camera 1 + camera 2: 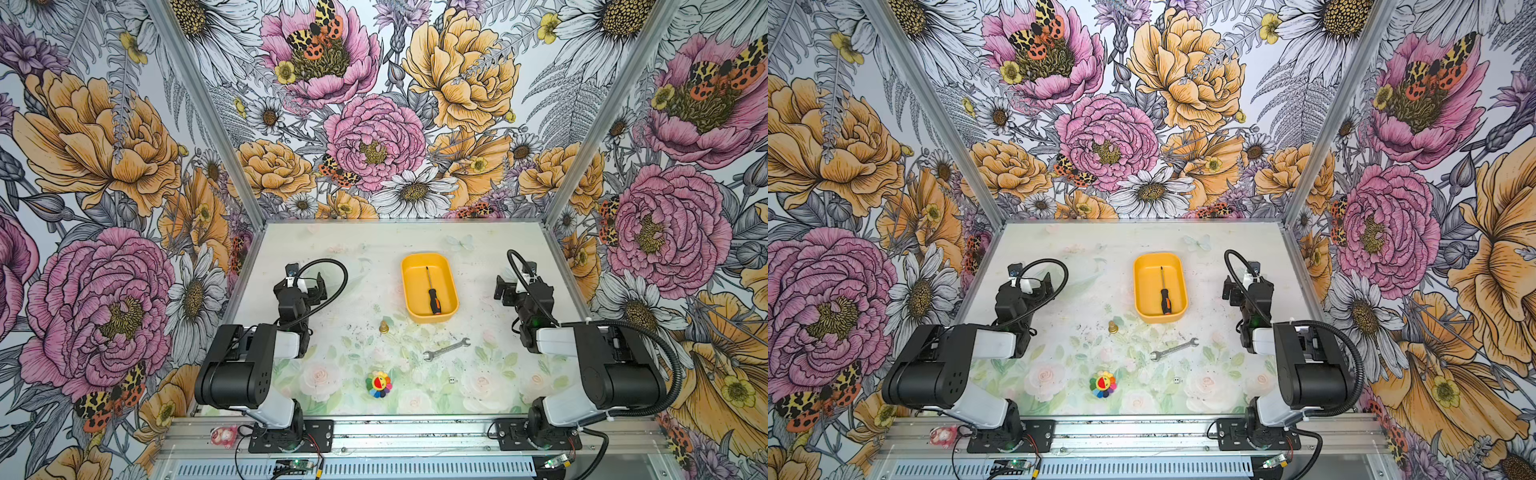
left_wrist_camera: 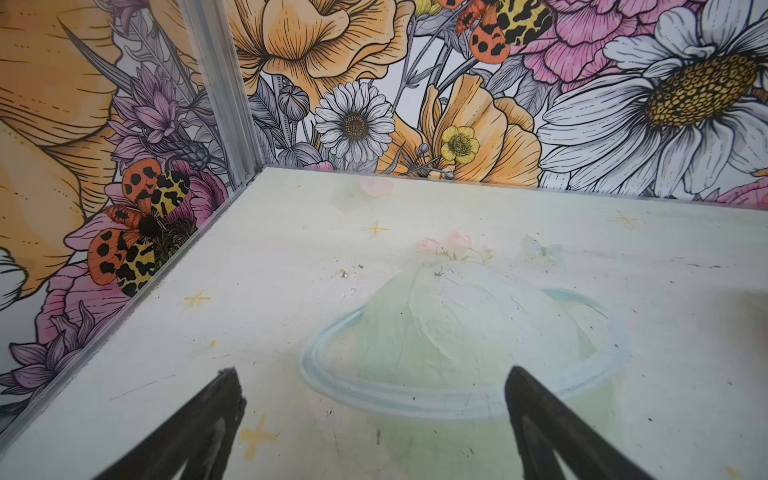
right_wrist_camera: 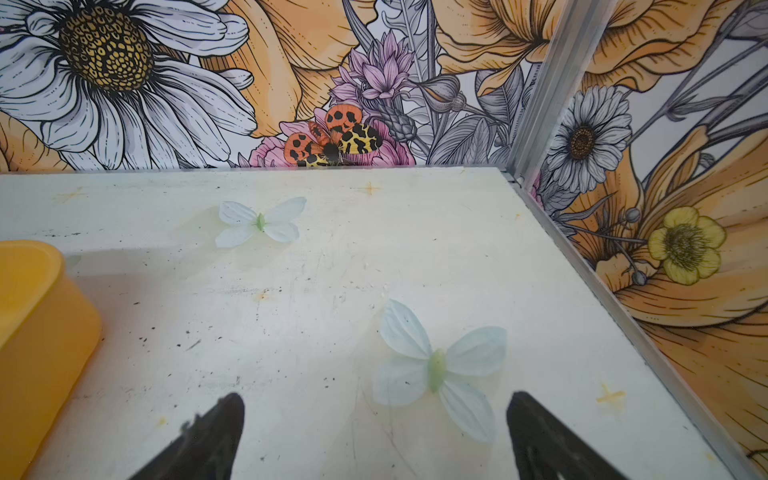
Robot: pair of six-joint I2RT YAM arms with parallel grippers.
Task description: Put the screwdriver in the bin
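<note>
The screwdriver (image 1: 432, 291) lies flat on the floor of the bin (image 1: 413, 266), and both top views show this. Its thin shaft points to the far wall, and its black handle with the orange end is close to the bin's near wall. It fits inside with room on each side, so no part rests on the rim. As things lie now, I judge that the task is done.

The 2 arms stand folded at the 2 sides of the table (image 1: 361, 249), well apart from the bin. The left gripper (image 2: 372, 374) has its jaws spread wide, with only bare table between them. The right gripper (image 3: 374, 398) is spread wide too and holds nothing. I think this is a rest pose: the jaws are empty and the arms are off to the sides, where they cannot knock the bin.

The wrench (image 1: 446, 348), the small brass piece (image 1: 384, 326) and the colourful flower toy (image 1: 378, 384) lie on the table outside the bin, nearer to the arm bases. They are not part of the task, so their place outside the bin is correct.
</note>
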